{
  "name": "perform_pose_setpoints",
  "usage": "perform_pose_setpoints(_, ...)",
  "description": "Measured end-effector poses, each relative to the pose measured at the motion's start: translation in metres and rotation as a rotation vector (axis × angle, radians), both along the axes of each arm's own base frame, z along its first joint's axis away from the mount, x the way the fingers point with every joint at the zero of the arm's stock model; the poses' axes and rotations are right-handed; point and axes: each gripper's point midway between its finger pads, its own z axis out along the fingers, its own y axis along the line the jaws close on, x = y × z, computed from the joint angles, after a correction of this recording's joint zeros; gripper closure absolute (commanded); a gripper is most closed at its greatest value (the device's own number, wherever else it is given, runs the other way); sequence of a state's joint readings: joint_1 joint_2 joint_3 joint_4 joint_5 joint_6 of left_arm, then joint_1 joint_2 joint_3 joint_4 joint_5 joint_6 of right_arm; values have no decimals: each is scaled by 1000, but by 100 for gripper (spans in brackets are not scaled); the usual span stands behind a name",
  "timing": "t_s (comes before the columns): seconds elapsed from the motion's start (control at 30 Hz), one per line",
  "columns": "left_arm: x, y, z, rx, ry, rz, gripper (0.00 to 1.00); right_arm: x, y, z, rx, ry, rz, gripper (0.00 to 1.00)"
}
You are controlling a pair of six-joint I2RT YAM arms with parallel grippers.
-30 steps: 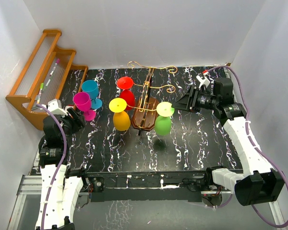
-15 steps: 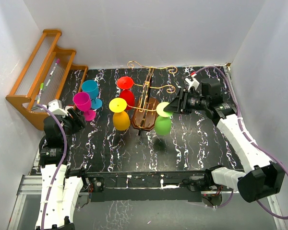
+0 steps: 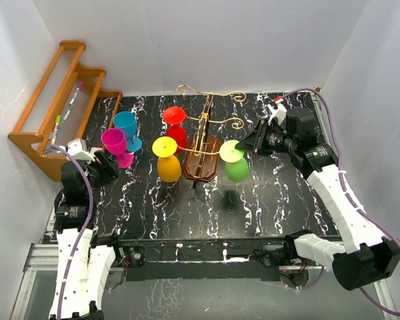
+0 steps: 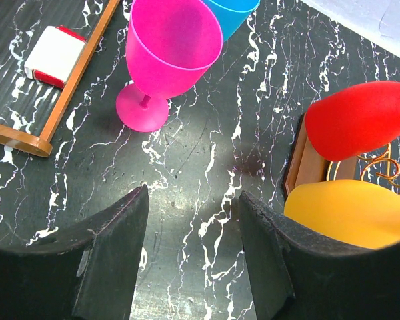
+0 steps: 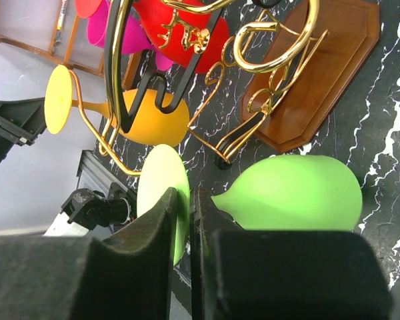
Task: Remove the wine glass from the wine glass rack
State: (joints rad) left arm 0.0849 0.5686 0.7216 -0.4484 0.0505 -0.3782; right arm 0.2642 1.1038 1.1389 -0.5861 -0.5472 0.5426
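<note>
While I scan the overhead feed, the black, white-veined marble-pattern table (image 3: 187, 213) takes up most of it. The orange-brown stepped wooden shelf (image 3: 33, 127) sits at its far-left corner. Mid-table stands the wine glass rack (image 3: 201, 167), an oval dark brown wooden base with thin gold wire arms. On its left side hang a red plastic wine glass (image 3: 176, 133) and a yellow plastic wine glass (image 3: 167, 165), feet up and bowls down.

On to the right side: my right gripper (image 5: 190, 220) is pinched narrow on the stem of the lime-green plastic wine glass (image 5: 293, 193), right under its pale foot. That glass hangs just beside the rack, bowl near the base. A gold wire tip sits right by the foot, and I can't tell if they touch.

Over on the left, my left gripper (image 4: 193, 227) is about half open and holding nothing, above bare table. The magenta plastic wine glass (image 4: 167, 60) stands upright near it, with a turquoise plastic wine glass (image 3: 127, 125) just behind.

Smallest of all are the pens (image 3: 73, 99) on the shelf and a white-and-red block (image 4: 53, 55). Any print on them is too small to read.
</note>
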Motion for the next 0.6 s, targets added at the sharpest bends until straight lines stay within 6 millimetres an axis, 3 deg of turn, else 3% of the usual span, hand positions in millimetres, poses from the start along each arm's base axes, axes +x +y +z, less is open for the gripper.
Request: perform_pose_setpoints(0.6,0,0,0,-1,0,-2,46,-11,2,20,50,-54,16,92)
